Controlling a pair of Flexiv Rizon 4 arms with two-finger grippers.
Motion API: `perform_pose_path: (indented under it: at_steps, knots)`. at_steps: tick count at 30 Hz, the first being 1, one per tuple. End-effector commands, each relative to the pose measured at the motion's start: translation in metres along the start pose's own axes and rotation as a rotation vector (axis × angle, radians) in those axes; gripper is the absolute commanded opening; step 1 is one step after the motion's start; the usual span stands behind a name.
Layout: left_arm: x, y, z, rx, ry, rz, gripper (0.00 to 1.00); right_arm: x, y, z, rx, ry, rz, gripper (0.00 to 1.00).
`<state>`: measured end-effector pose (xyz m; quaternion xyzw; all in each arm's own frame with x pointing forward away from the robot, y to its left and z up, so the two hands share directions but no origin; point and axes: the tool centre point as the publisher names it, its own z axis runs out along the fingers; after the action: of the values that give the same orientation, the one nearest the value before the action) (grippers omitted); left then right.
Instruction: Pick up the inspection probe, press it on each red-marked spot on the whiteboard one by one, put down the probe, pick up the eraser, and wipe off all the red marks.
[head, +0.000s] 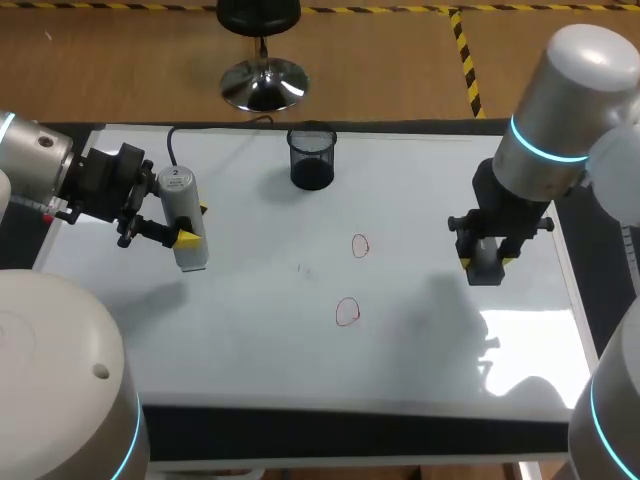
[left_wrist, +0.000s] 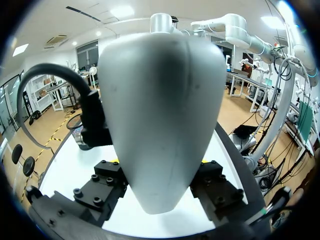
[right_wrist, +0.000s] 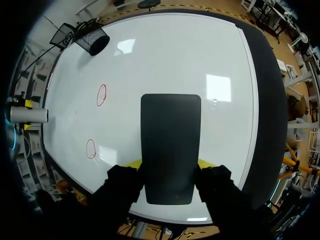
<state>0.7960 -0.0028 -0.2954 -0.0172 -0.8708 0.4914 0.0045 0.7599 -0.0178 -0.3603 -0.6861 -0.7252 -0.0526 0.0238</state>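
Left gripper (head: 192, 225) tight around the probe (head: 180, 198), right gripper (head: 487, 262) around the eraser (right_wrist: 170, 145), over a whiteboard (head: 250, 340) with two red rings (head: 360, 245).

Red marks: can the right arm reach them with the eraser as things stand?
Likely yes: only bare whiteboard lies between the eraser and the far mark or the near mark; the probe hangs aside.

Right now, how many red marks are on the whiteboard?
2. One red mark is mid-board, toward the mesh cup; the other red mark is nearer the robot's edge. The held eraser might hide more.
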Motion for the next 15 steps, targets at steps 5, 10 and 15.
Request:
perform_pose_path:
  at_steps: [5,10,15]
  knots:
    - [0.003,-0.01,0.008,0.041,-0.008,0.034,0.0,-0.001,0.0,0.0,-0.001,0.002,-0.002,0.0]
    - [0.003,-0.013,0.021,0.054,0.006,0.035,0.0,-0.001,0.0,0.0,-0.001,0.002,-0.002,0.0]
    - [0.003,-0.019,0.037,0.075,0.053,0.046,0.0,-0.001,0.0,0.0,-0.001,0.002,-0.002,0.0]
